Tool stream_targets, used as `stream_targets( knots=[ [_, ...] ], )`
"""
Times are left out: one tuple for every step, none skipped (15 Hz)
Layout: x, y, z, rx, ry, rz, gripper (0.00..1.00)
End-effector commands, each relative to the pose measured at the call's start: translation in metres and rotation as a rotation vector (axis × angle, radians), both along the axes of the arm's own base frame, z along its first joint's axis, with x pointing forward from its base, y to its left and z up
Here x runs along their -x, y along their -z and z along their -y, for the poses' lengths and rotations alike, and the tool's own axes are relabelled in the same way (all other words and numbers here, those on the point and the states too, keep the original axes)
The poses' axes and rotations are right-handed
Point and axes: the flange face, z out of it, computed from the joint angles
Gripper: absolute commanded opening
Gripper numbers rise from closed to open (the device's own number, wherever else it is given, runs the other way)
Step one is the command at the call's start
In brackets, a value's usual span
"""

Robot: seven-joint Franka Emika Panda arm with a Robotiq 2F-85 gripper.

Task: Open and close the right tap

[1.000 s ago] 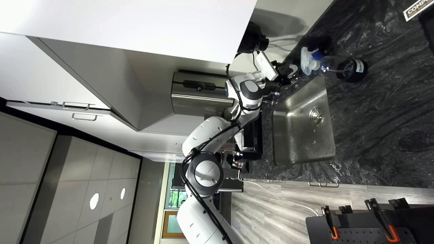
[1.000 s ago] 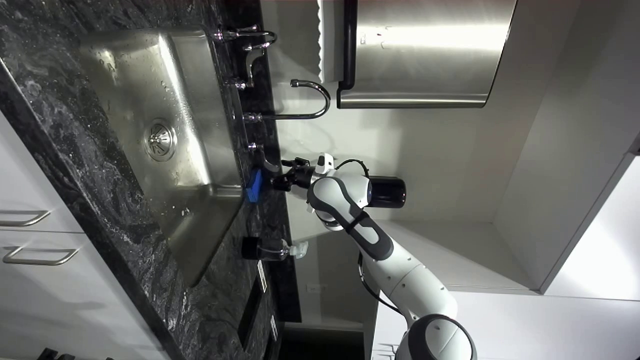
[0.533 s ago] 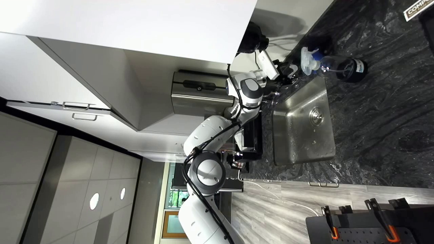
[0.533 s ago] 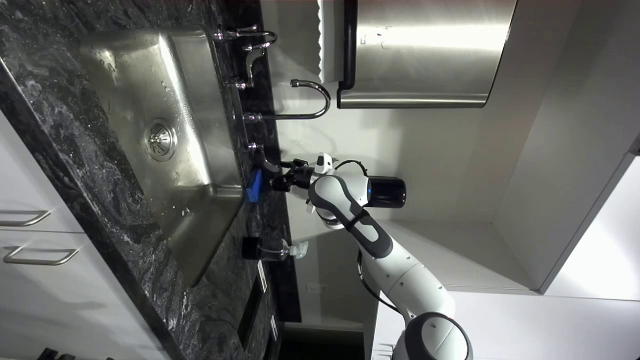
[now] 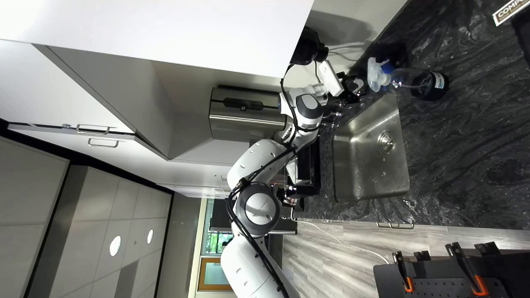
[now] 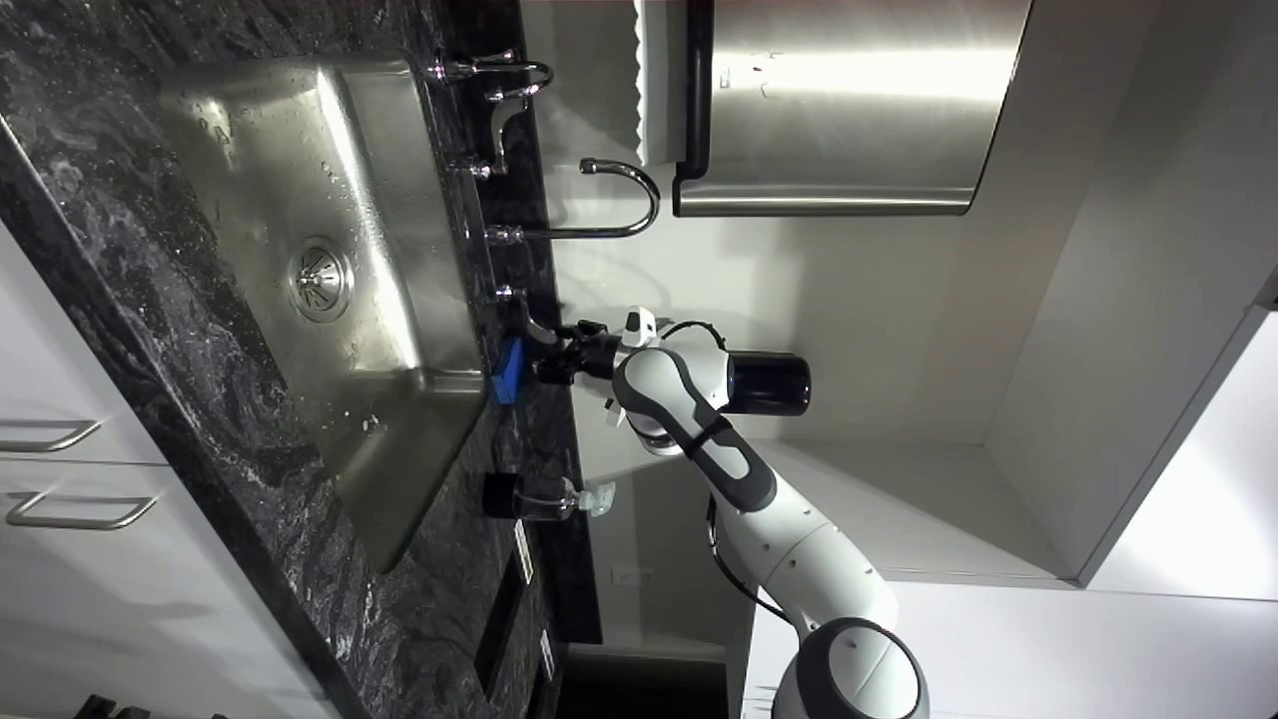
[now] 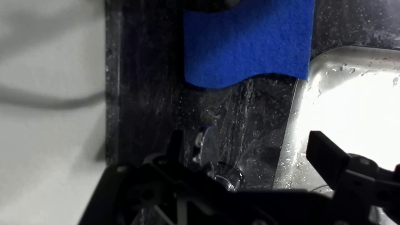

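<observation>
At the right tap [image 6: 509,293] the jaws stand wide apart; wrist view shows the tap's lever [image 7: 210,147] in the gap between them, nearer one side; can't tell whether they touch. The right tap sits on the table [image 5: 468,136] behind the sink [image 5: 364,174], beside the curved spout [image 6: 599,233]; blue sponge [image 7: 247,50] lies near the lever, one corner at the sink rim; spray bottle [image 6: 544,497] upright near the sink in both exterior views; white arm [image 6: 829,554] reaches in above the table.
</observation>
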Motion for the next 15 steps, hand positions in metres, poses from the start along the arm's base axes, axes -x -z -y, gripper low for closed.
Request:
stream_targets(
  knots=[
    [-0.009,0.005,0.008,-0.020,-0.012,-0.030,1.00],
    [-0.010,0.007,0.009,-0.021,-0.008,-0.036,1.00],
    [-0.011,0.007,0.009,-0.020,-0.008,-0.036,0.81],
    [-0.011,0.008,0.010,-0.021,-0.016,-0.036,0.72],
    [-0.012,0.007,0.009,-0.020,-0.020,-0.033,0.66],
    [-0.013,0.005,0.008,-0.018,-0.023,-0.027,0.56],
    [-0.015,0.002,0.008,-0.018,-0.026,-0.020,0.49],
    [-0.016,0.000,0.007,-0.017,-0.029,-0.015,0.41],
    [-0.018,-0.002,0.007,-0.014,-0.036,-0.010,0.34],
    [-0.019,-0.003,0.007,-0.013,-0.038,-0.007,0.27],
    [-0.020,-0.005,0.007,-0.014,-0.039,-0.005,0.19],
    [-0.020,-0.006,0.007,-0.014,-0.040,-0.003,0.12],
    [-0.021,-0.007,0.006,-0.016,-0.043,-0.002,0.04],
    [-0.021,-0.007,0.005,-0.018,-0.047,-0.002,0.01],
    [-0.020,-0.006,0.003,-0.018,-0.052,-0.012,0.00]
  ],
)
